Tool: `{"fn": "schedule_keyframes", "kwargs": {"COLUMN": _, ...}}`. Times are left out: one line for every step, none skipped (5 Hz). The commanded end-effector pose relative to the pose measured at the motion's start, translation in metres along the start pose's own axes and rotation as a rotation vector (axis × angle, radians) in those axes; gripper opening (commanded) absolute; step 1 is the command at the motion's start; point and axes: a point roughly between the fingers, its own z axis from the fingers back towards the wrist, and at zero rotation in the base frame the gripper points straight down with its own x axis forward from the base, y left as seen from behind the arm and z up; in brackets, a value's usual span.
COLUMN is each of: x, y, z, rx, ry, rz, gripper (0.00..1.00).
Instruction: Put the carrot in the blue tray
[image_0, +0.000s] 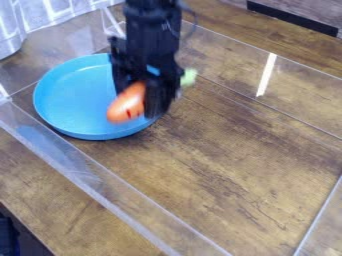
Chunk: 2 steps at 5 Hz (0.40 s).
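The orange carrot (128, 104) hangs in the air, pinched between the black fingers of my gripper (143, 98), which is shut on it. Its green top (190, 76) sticks out to the right of the fingers. The carrot hovers over the right edge of the round blue tray (74, 98), which lies on the wooden table at the left. The gripper points straight down and its body hides the middle of the carrot.
A clear plastic barrier (80, 165) runs along the table's near side, and another clear edge crosses behind the arm. A bright light reflection (267, 75) streaks the dark wood tabletop (241, 150) to the right.
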Motion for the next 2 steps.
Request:
{"fn": "schedule_keyframes", "kwargs": {"x": 0.0126, "y": 0.0177, "z": 0.0355, "rx": 0.032, "ry": -0.116, "rz": 0.061, "gripper": 0.0}}
{"fn": "schedule_keyframes", "kwargs": {"x": 0.01, "y": 0.0191, "z": 0.0319, "rx": 0.034, "ry": -0.117, "rz": 0.066, "gripper": 0.0}}
